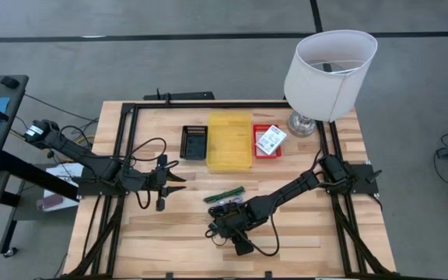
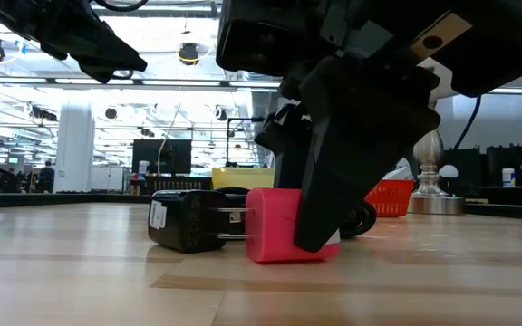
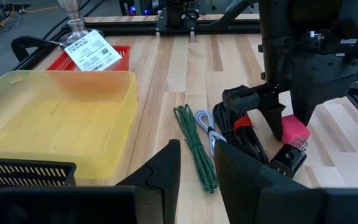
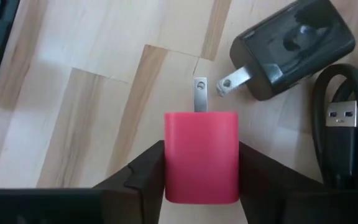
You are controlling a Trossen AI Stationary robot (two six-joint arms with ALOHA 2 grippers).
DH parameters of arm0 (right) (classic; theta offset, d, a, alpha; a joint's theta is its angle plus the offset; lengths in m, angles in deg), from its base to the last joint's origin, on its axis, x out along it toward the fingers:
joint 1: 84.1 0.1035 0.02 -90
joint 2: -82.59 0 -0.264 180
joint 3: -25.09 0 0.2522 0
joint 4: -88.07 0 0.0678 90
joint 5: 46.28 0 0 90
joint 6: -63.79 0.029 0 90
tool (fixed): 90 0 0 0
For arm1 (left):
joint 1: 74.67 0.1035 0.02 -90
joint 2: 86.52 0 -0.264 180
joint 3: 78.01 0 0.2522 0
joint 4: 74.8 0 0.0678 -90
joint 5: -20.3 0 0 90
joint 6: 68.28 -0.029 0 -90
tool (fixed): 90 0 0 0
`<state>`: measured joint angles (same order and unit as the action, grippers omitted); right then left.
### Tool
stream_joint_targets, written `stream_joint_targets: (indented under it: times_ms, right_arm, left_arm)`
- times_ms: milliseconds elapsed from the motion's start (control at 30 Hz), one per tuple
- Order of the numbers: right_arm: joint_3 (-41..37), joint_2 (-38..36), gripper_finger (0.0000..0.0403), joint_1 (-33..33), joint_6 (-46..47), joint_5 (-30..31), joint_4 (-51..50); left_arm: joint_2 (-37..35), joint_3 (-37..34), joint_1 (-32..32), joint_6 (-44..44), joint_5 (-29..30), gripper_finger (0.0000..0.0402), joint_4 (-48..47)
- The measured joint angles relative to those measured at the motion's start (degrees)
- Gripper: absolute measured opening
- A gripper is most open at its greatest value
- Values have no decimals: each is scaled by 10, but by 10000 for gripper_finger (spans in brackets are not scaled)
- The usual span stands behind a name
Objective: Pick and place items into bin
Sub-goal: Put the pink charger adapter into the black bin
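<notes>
A pink-red plug block (image 4: 201,155) lies on the wood table in front of the yellow tray (image 1: 229,140), its metal prongs toward a black charger (image 4: 291,46). My right gripper (image 4: 201,163) stands over it, shut on its sides. A coiled black cable with a USB plug (image 4: 344,124) lies beside them, and a folded bundle of green cord with a pale cord lies toward the tray. A white labelled packet (image 1: 271,138) leans in the red basket. My left gripper (image 3: 197,158) hovers left of these things, open and holding nothing. My right gripper pinches the pink-red block between its two fingers, one on each long side (image 4: 169,165), at the end away from the prongs. The fingers (image 2: 333,181) come from above, pointing down. The block's underside (image 2: 279,256) rests flat on the table.
A black slotted tray (image 1: 194,141) sits left of the yellow tray, and the red basket (image 1: 267,152) to its right. A white-shaded lamp (image 1: 329,70) stands at the far right corner. Black rails (image 1: 208,105) frame the table. Bare wood lies near the front edge.
</notes>
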<state>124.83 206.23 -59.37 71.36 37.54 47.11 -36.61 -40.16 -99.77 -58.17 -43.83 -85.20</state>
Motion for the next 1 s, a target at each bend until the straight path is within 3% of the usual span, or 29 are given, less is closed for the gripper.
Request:
stream_joint_targets:
  times_ms: [233, 600, 1000]
  right_arm:
    - [16, 0, 143, 6, 4, 0, -31]
    - [59, 0, 161, 10, 1, 2, -83]
    - [120, 0, 145, -5, -25, 6, -164]
  left_arm:
    - [0, 0, 0, -1, 0, 91, 0]
    - [0, 0, 0, -32, 1, 91, 0]
    - [0, 0, 0, -48, 4, 91, 7]
